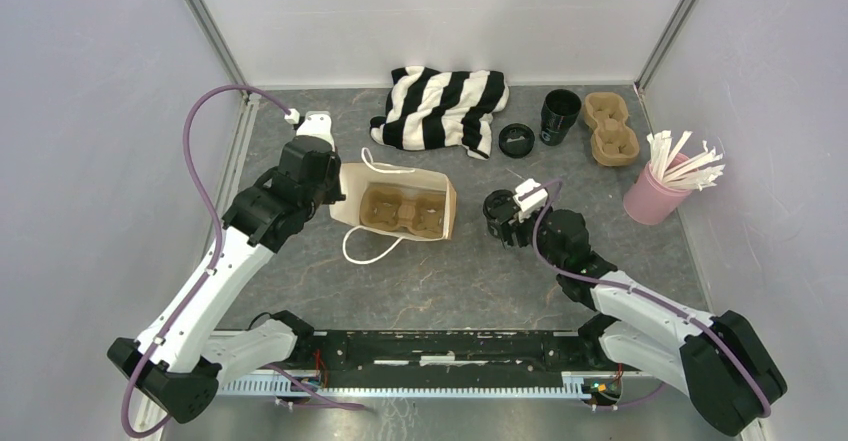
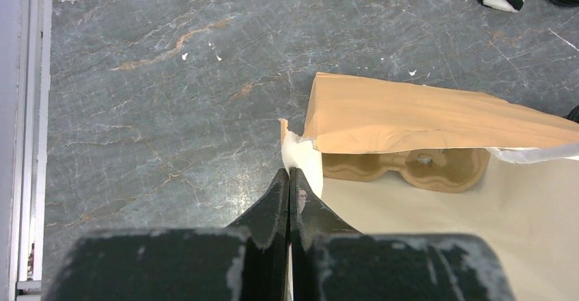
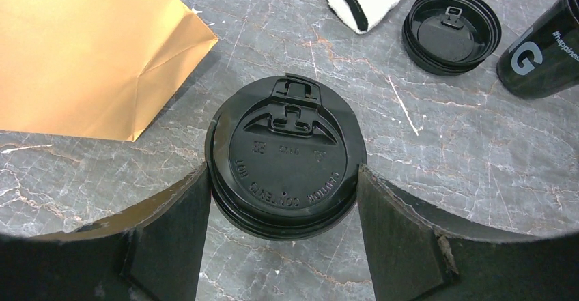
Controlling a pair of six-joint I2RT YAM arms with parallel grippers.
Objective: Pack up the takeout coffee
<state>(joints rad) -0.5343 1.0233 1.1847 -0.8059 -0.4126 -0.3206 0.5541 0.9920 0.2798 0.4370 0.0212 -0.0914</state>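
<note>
The takeout coffee, a small black cup with a round black lid, stands right of the brown paper bag. My right gripper is shut on it, and in the right wrist view both fingers press the lid's sides. The bag stands upright with its mouth open, and a brown cup carrier sits inside it. My left gripper is shut on the bag's white inner rim at the mouth's left corner, and the carrier shows inside the bag.
A striped black-and-white cloth lies at the back. A loose black lid, a lidless black cup and a second carrier are at the back right. A pink cup of stirrers stands at the right. Enclosure walls surround the table.
</note>
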